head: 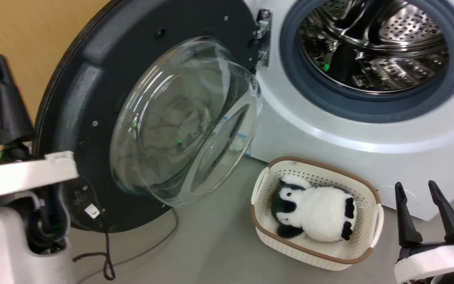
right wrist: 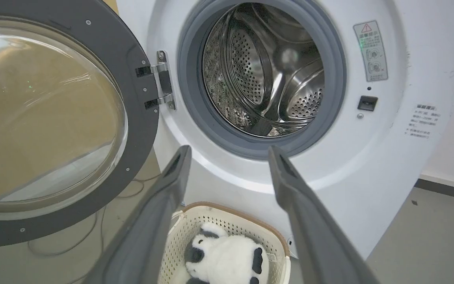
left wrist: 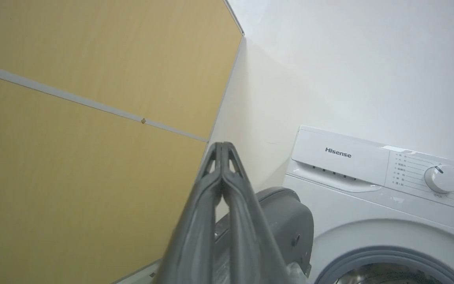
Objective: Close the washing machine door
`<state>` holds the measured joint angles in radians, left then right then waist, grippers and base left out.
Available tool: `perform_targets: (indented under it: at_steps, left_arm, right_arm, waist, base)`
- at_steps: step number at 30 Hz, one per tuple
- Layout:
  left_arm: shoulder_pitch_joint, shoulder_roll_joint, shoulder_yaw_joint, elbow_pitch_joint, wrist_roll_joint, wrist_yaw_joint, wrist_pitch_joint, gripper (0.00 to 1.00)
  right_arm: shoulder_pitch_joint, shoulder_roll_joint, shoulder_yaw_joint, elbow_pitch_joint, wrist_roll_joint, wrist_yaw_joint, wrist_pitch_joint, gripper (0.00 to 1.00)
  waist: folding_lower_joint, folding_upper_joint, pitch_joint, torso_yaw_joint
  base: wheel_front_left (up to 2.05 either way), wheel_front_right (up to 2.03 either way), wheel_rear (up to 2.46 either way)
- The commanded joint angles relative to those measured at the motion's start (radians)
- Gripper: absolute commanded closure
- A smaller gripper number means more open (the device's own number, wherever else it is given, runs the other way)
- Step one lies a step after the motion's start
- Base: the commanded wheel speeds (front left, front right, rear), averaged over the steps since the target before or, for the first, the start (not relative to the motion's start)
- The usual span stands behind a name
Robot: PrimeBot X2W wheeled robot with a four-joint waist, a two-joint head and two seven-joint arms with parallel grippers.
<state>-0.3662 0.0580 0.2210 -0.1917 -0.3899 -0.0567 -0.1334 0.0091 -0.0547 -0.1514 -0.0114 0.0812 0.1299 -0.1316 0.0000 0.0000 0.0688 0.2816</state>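
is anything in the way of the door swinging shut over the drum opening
Nothing visible lies in the washing machine's opening. The basket holding a plush panda sits on the floor below it, under the washing machine door's sweep; it looks lower than the door's rim, so probably clear.

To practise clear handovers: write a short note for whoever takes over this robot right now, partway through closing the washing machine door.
Left gripper: shut, empty, raised beside the free edge of the washing machine door; whether it touches the door is unclear.
Right gripper: open, empty, low, pointing at the washing machine.
Door: wide open, hinged at the left of the drum opening.
Basket with plush panda: on the floor before the machine, possibly near the door's swing; check.
Done: no closing visible.
Left: swing the door onto the opening and press it shut.
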Motion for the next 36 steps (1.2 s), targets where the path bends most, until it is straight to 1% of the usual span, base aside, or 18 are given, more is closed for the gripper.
perform_targets:
  at_steps: [1, 2, 3, 6, 13, 18, 25, 31, 36]
  left_arm:
    - [-0.025, 0.008, 0.013, 0.002, -0.021, -0.01, -0.007, 1.0]
    - [-0.032, 0.009, 0.027, 0.012, -0.048, -0.011, -0.009, 1.0]
    - [-0.047, 0.017, 0.064, 0.051, -0.135, -0.015, -0.015, 1.0]
    - [-0.059, 0.031, 0.094, 0.101, -0.234, -0.018, -0.002, 1.0]
    - [-0.085, 0.07, 0.158, 0.245, -0.439, -0.026, 0.07, 1.0]
    - [-0.097, 0.094, 0.191, 0.357, -0.586, -0.031, 0.158, 1.0]
    - [-0.105, 0.115, 0.209, 0.474, -0.754, -0.039, 0.297, 1.0]
    - [-0.078, 0.11, 0.194, 0.48, -0.853, -0.045, 0.412, 1.0]
    - [-0.032, 0.097, 0.151, 0.457, -0.904, -0.051, 0.512, 1.0]
  right_arm:
    - [-0.022, 0.002, -0.005, -0.006, 0.008, 0.0, -0.009, 0.0]
    - [-0.024, 0.002, -0.007, -0.007, 0.008, 0.0, -0.011, 0.0]
    - [-0.028, 0.003, -0.012, -0.007, 0.009, 0.0, -0.018, 0.0]
    - [-0.031, 0.003, -0.019, -0.008, 0.011, 0.0, -0.024, 0.0]
    - [-0.035, 0.003, -0.04, -0.011, 0.011, 0.001, -0.038, 0.0]
    - [-0.039, 0.003, -0.051, -0.014, 0.011, 0.001, -0.049, 0.0]
    - [-0.048, 0.003, -0.065, -0.019, 0.007, 0.001, -0.063, 0.0]
    - [-0.057, 0.004, -0.076, -0.023, 0.006, 0.001, -0.076, 0.0]
    - [-0.06, 0.004, -0.083, -0.022, 0.011, 0.001, -0.086, 0.0]
  waist:
    - [0.0, 0.0, 0.006, 0.009]
    - [0.0, 0.0, 0.009, 0.014]
    - [0.0, 0.0, 0.017, 0.028]
    - [0.0, 0.0, 0.024, 0.042]
    - [0.0, 0.0, 0.043, 0.072]
    - [0.0, 0.0, 0.057, 0.087]
    - [0.0, 0.0, 0.08, 0.105]
    - [0.0, 0.0, 0.098, 0.121]
    - [0.0, 0.0, 0.105, 0.137]
  base:
    - [0.0, 0.0, 0.0]
    - [0.0, 0.0, 0.0]
    - [0.0, 0.0, 0.0]
    - [0.0, 0.0, 0.0]
    - [0.0, 0.0, 0.0]
    - [0.0, 0.0, 0.0]
    - [0.0, 0.0, 0.0]
    - [0.0, 0.0, 0.0]
    - [0.0, 0.0, 0.0]
